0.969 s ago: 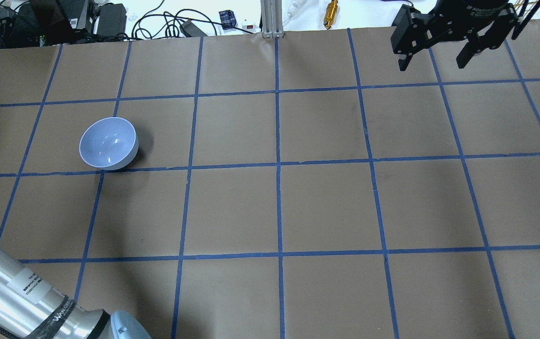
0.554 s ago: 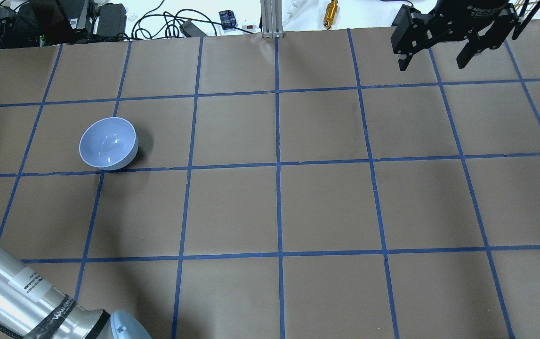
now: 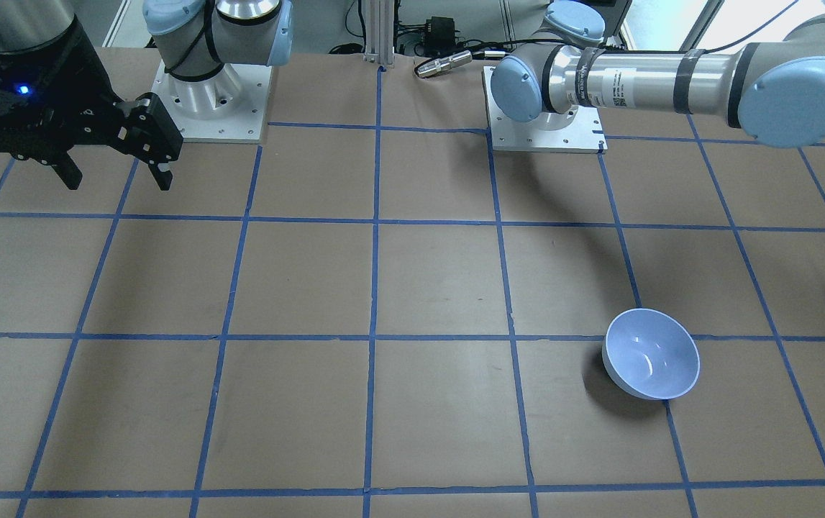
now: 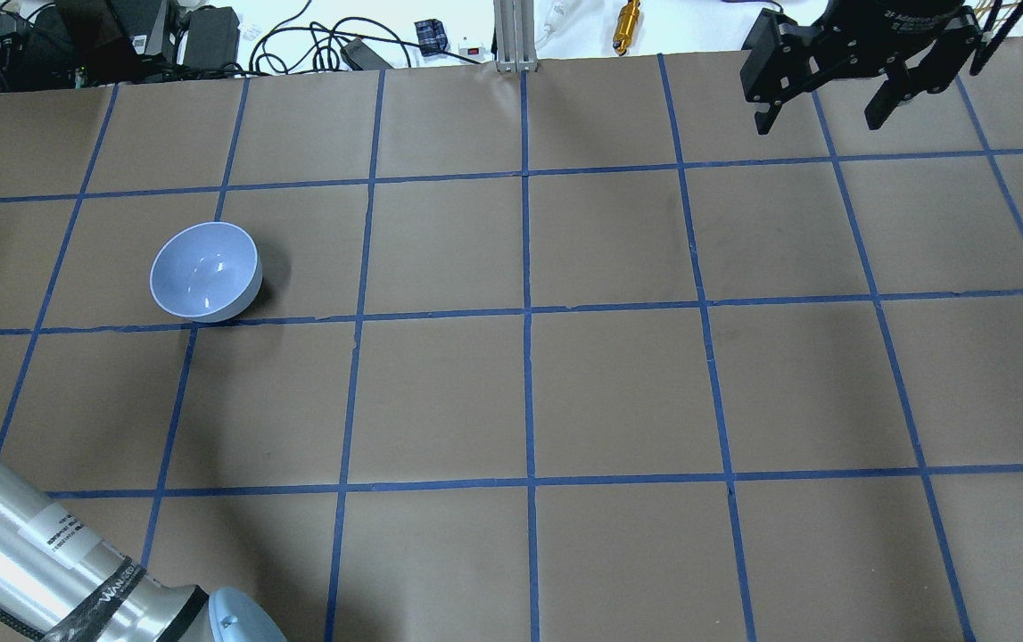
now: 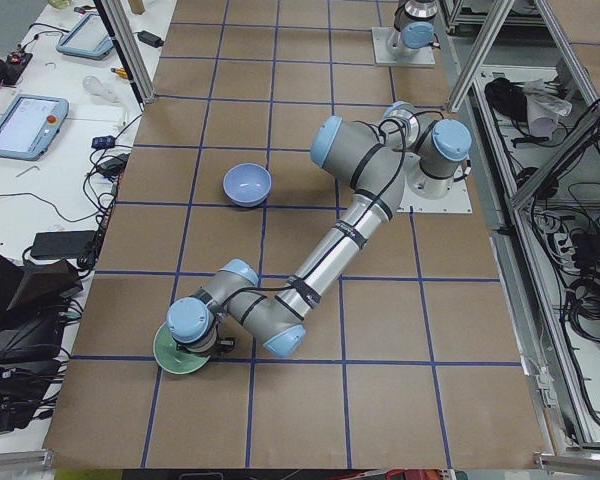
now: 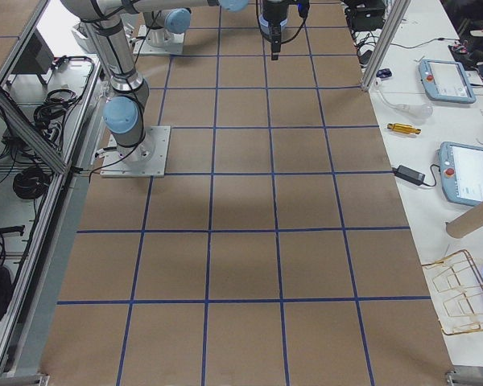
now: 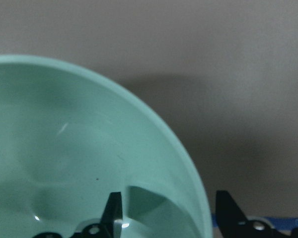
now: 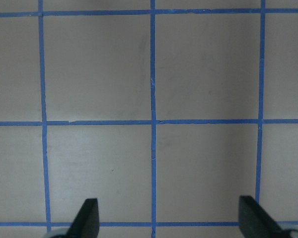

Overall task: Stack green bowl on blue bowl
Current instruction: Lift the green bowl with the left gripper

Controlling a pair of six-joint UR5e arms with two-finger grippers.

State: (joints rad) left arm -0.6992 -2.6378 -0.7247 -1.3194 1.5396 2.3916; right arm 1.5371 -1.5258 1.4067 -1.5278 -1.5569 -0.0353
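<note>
Items on the table, brown with a blue tape grid, listed for you from the overhead view's left to its right.

1. Green bowl. It stands mouth up at the table's left end. In the overhead view you get only a sliver of it at the far left edge. From the left-end camera it sits under the left arm's wrist.

2. Left gripper. It is down at the green bowl, astride the wall, with one finger inside and the other outside. The jaws are about half open, and a gap shows between the inner finger and the wall (not clamped, so far as its own camera lets you judge).

3. Left arm. It enters at the overhead view's lower left corner and stretches out to the table's left end.

4. Blue bowl. It stands upright in the left half of the table, mouth up, with its base touching a tape line. It is well apart from the green bowl, so the two are not yet stacked.

5. Beyond the far edge you can see cables, a metal post and a brass cylinder.

6. Right gripper. It hangs above the far right corner with its jaws wide, and its own camera shows you only the grid between the fingers.
</note>
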